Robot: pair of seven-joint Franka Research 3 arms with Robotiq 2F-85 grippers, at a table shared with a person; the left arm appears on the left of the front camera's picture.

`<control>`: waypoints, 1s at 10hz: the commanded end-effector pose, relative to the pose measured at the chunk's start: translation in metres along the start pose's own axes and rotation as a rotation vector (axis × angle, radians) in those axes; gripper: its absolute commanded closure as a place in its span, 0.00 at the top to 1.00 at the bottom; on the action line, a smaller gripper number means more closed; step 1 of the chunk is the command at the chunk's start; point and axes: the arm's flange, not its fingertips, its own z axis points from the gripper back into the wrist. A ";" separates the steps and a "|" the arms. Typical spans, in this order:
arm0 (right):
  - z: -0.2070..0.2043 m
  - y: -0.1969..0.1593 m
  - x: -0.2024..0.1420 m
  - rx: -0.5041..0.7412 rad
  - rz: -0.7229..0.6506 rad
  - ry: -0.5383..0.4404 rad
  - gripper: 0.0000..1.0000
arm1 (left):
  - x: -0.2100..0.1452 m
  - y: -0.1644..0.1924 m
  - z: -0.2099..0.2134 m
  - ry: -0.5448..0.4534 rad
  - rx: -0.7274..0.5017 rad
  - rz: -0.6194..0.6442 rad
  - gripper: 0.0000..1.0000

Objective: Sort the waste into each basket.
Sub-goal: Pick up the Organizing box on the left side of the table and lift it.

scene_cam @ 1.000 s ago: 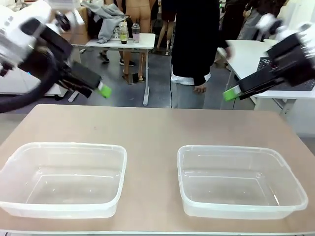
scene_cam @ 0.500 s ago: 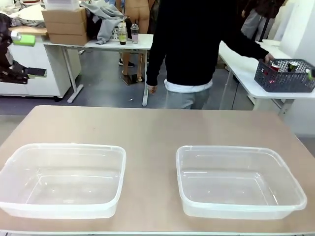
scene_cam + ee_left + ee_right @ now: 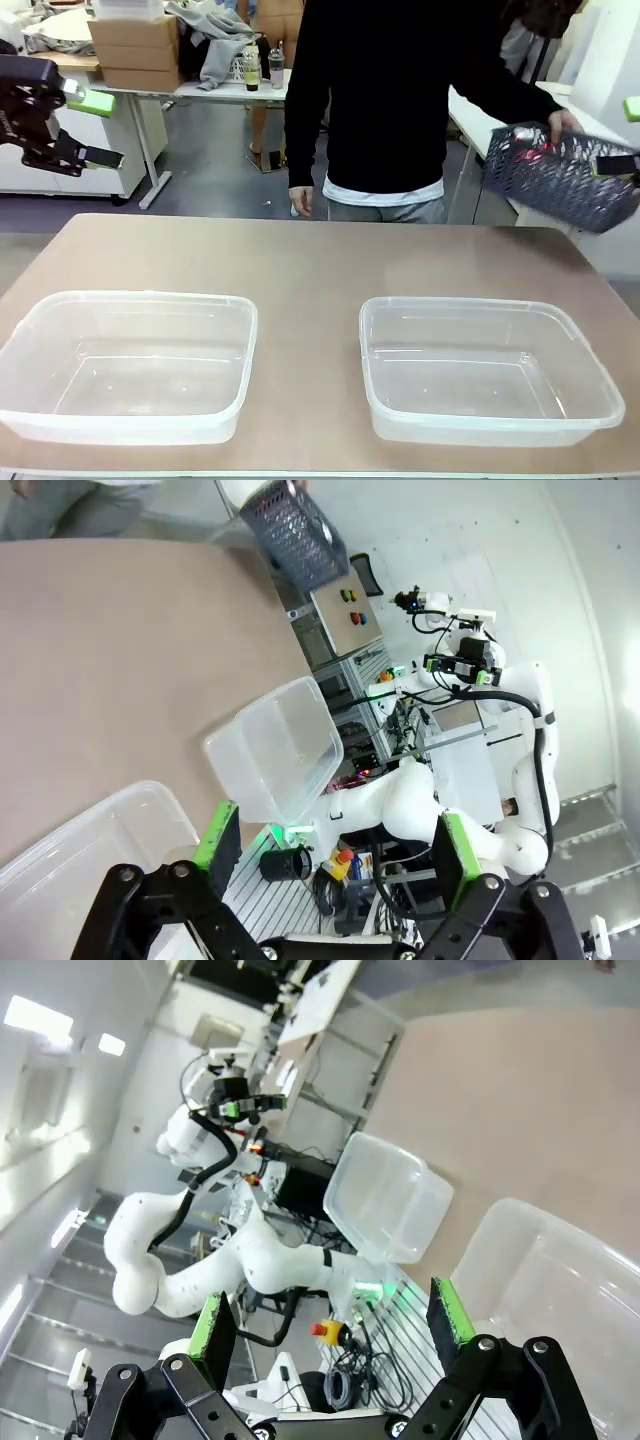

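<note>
Holding a dark grey lattice-walled basket [image 3: 560, 180] tilted beside the tan table [image 3: 300, 260], a person seemingly brings waste. The left gripper [image 3: 98, 130] and right gripper [image 3: 622, 137] hang spread and empty, clear of the left clear plastic tub [image 3: 130, 296] and right clear plastic tub [image 3: 470, 300].

Robot lab / workshop room.
Big white robot arm [image 3: 190, 1270] by the tan table [image 3: 300, 250], w/ wires [image 3: 350, 1375] & a red stop button [image 3: 322, 1330] near its base, plus a box w/ coloured buttons [image 3: 345, 615]. Far side: white work tables [image 3: 240, 90], cardboard boxes [image 3: 130, 45], bare grey floor [image 3: 200, 170]. Framed panels by the wall, bright lights [image 3: 30, 1015] up top.
</note>
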 end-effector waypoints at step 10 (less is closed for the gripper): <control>-0.028 0.004 0.008 -0.114 -0.047 0.019 1.00 | 0.002 -0.003 -0.010 0.169 0.217 -0.014 1.00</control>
